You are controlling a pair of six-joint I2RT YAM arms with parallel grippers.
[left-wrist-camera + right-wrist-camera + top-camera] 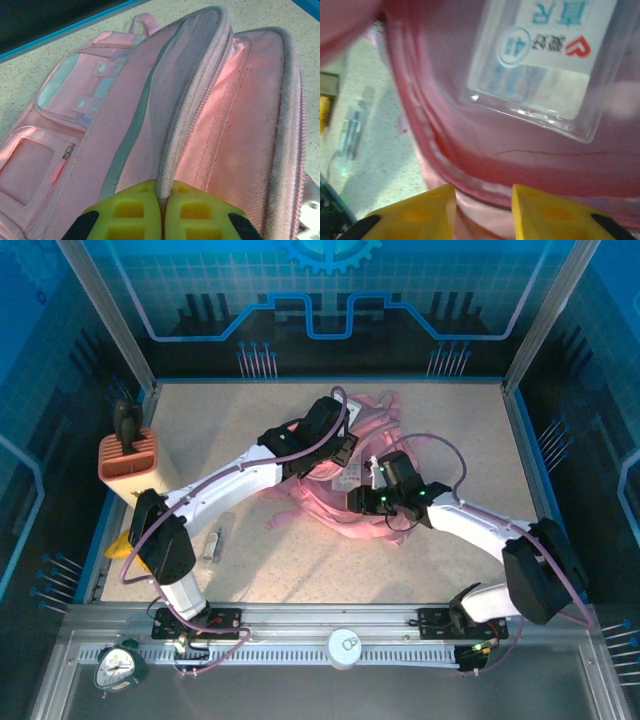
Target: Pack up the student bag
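Two claws meet a large soft pink fabric backpack (240,115): left claw (161,202) pinches its zipped edge; right claw (483,202), fingers apart, faces a clear labelled plastic packet (540,85) inside, just ahead.

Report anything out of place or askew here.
The student bag lies crumpled, its opening rim pinched by the left gripper. An alarm clock sits off the table, on the front rail.

- Bag (215,125): soft pink woven cloth, matt, with a coarse zip edge.
- Packet (540,65): clear, glossy plastic.
- Left fingers (135,210): yellow matt plastic.
- Table (220,430): speckled, matt, grainy.
- Box (125,465): orange, ribbed, dull.
- Rails (300,615): pale bare metal.
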